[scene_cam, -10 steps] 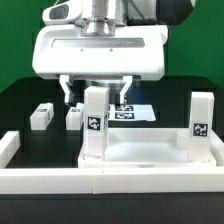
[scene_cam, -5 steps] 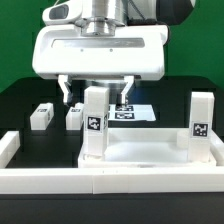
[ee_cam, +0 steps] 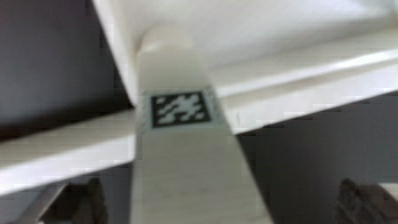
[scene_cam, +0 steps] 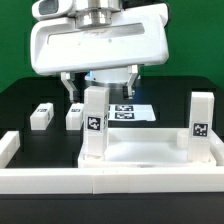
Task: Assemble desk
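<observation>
The white desk panel (scene_cam: 150, 156) lies on the black table against the front wall. One white leg (scene_cam: 95, 122) with a square tag stands upright at its corner on the exterior view's left, and a second leg (scene_cam: 201, 122) stands at the right corner. Two more legs (scene_cam: 41, 115) (scene_cam: 74, 117) lie loose on the table at the left. My gripper (scene_cam: 100, 88) hangs just above the left upright leg, open, its fingers spread wider than the leg and apart from it. In the wrist view the same leg (ee_cam: 178, 108) runs between my dark fingertips (ee_cam: 71, 204).
A long white border wall (scene_cam: 60, 185) runs along the front, with a shorter piece (scene_cam: 8, 146) at the left end. The marker board (scene_cam: 128, 110) lies flat behind the left upright leg.
The gripper hand has lifted slightly and turned a little above the left upright leg. The legs and panel have not moved.
</observation>
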You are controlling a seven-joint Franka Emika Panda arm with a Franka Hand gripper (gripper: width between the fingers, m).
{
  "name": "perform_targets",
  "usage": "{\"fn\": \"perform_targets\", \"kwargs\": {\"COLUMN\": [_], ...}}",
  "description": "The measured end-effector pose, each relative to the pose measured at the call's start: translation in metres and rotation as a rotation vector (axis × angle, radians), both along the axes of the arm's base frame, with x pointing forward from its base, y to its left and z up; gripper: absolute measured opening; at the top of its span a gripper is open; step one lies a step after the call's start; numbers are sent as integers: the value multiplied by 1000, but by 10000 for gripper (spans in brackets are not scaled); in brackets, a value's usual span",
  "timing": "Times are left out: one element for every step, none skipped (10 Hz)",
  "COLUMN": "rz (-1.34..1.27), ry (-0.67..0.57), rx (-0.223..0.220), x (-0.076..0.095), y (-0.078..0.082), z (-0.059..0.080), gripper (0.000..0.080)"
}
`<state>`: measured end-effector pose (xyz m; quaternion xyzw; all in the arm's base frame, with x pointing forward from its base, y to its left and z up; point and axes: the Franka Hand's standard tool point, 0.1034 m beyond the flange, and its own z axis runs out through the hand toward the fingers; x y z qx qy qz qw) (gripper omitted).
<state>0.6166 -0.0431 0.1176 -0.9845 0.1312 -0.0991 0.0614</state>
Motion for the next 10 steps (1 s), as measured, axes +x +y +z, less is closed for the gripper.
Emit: {"fn": "perform_targets", "kwargs": {"rz": [15, 33, 21, 2, 4, -28, -124, -200, -266, -319], "ry": [98, 190, 182, 186, 186, 189, 198, 206, 213, 218], "rx": [25, 30, 13, 17, 17, 23, 37, 46, 55, 62], "x": [-1, -1, 6, 5, 5, 5, 5, 5, 5, 5], "y": [-5, -19, -26, -23, -23, -23, -22, -22, -22, -22], "z": [-5, -8, -6, -8, -8, -8, -9, -9, -9, -9], "gripper": [649, 649, 649, 563, 429, 429, 287, 287, 287, 288]}}
